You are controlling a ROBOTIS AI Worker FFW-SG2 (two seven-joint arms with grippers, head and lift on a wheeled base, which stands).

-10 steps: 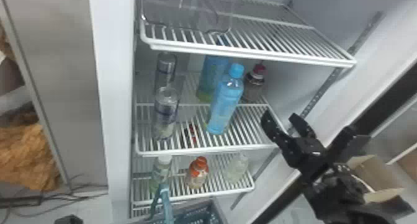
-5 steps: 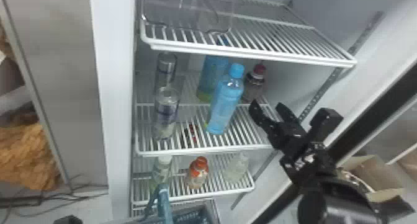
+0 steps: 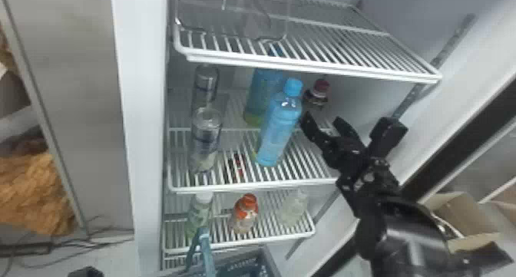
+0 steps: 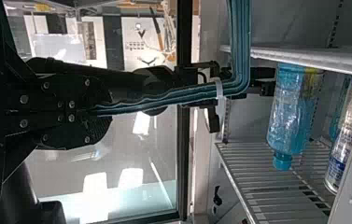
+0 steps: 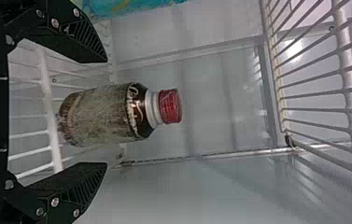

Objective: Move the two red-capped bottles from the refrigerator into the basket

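Observation:
My right gripper (image 3: 323,121) stands open in front of the dark red-capped bottle (image 3: 319,98) at the middle shelf's right rear. In the right wrist view, that red-capped bottle (image 5: 106,114) lies between the spread fingers of my right gripper (image 5: 104,113), touching neither. A bottle with an orange-red cap (image 3: 245,215) stands on the lower shelf. The basket (image 3: 268,259) is at the bottom edge, its teal handle (image 3: 205,253) raised. My left gripper (image 4: 101,112) is shut on the basket handle (image 4: 164,99) in the left wrist view.
A blue bottle (image 3: 278,130) stands just left of the right gripper, with another (image 3: 261,92) behind. Two clear bottles (image 3: 205,138) are farther left. The upper wire shelf (image 3: 326,67) hangs above; the door frame (image 3: 472,142) is on the right.
My right gripper has moved left and deeper into the refrigerator, up to the dark red-capped bottle, staying open. The basket handle has shifted slightly at the bottom.

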